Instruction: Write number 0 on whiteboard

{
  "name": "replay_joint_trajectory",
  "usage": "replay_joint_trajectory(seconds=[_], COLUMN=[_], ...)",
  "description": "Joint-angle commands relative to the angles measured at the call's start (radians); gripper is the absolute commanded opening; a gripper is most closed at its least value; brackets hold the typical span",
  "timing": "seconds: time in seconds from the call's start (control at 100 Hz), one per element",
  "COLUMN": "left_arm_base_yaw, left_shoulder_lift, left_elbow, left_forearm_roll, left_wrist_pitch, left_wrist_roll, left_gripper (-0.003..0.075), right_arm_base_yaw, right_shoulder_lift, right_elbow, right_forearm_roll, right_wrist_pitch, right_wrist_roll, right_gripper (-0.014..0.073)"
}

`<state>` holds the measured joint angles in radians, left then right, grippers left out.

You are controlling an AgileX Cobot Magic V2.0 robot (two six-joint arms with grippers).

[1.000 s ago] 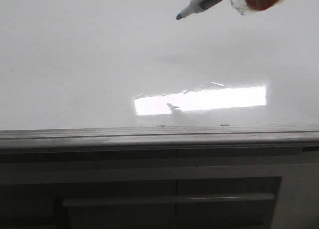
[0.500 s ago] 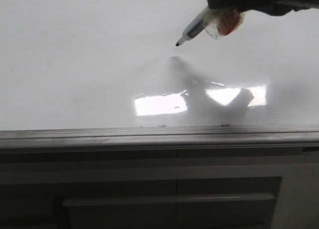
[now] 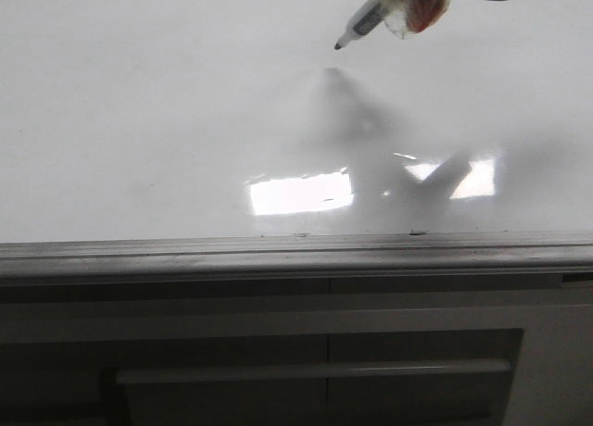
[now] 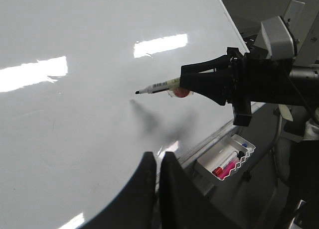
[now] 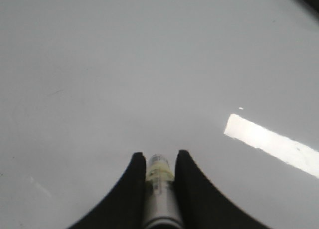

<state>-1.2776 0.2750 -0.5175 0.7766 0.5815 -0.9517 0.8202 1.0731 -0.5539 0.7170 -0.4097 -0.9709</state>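
Beside whiteboard (image 4: 75, 114), left wrist view alone shows marker tray (image 4: 225, 160).

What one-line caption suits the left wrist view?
Right gripper holds a marker with its tip close to the blank whiteboard.

Front view low, facing whiteboard (image 3: 139, 120) closely, right wrist view nearer, all sharing marker (image 4: 158, 84)
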Motion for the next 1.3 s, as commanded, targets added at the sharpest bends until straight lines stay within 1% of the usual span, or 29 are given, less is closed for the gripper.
replay_joint_trajectory(seconds=[0.0,0.16,0.31,0.39,0.55,0.81,1.29], left_arm_base_yaw=[-0.007,-0.007,-0.007,-0.007,-0.007,-0.007,-0.007], left_shoulder_lift=[0.010,0.010,0.010,0.010,0.010,0.010,0.010], left_elbow=[-0.024,-0.024,-0.024,-0.024,-0.024,-0.024,-0.024], left_forearm_roll=[0.031,0.031,0.029,0.029,0.018,-0.008,-0.012], left_wrist_pitch=[-0.057,-0.057,-0.057,-0.057,-0.057,-0.057,-0.057], left_wrist_roll=[-0.009,-0.009,-0.009,-0.009,-0.009,-0.009,-0.009], left_gripper=[-0.0020,-0.0020,-0.0020,-0.0020,-0.0020,-0.0020,-0.0020], right_arm_base_yaw=[-0.007,-0.007,-0.005,-0.005,-0.005,-0.005,-0.007], right_shoulder_lift=[0.015,0.065,0.088,0.088,0.088,0.082,0.069], right_elbow=[-0.036,-0.038,-0.065,-0.069,-0.069,-0.065,-0.061], right_forearm_roll=[-0.017,-0.017,-0.017,-0.017,0.029,0.059,0.063], right_wrist_pitch=[-0.053,0.001,0.117,0.153,0.223,0.238,0.311], right_wrist_roll=[-0.007,-0.007,-0.007,-0.007,-0.007,-0.007,-0.007], right_gripper=[-0.0047,-0.0047,-0.0048,-0.0048,-0.0047,-0.0047,-0.0047])
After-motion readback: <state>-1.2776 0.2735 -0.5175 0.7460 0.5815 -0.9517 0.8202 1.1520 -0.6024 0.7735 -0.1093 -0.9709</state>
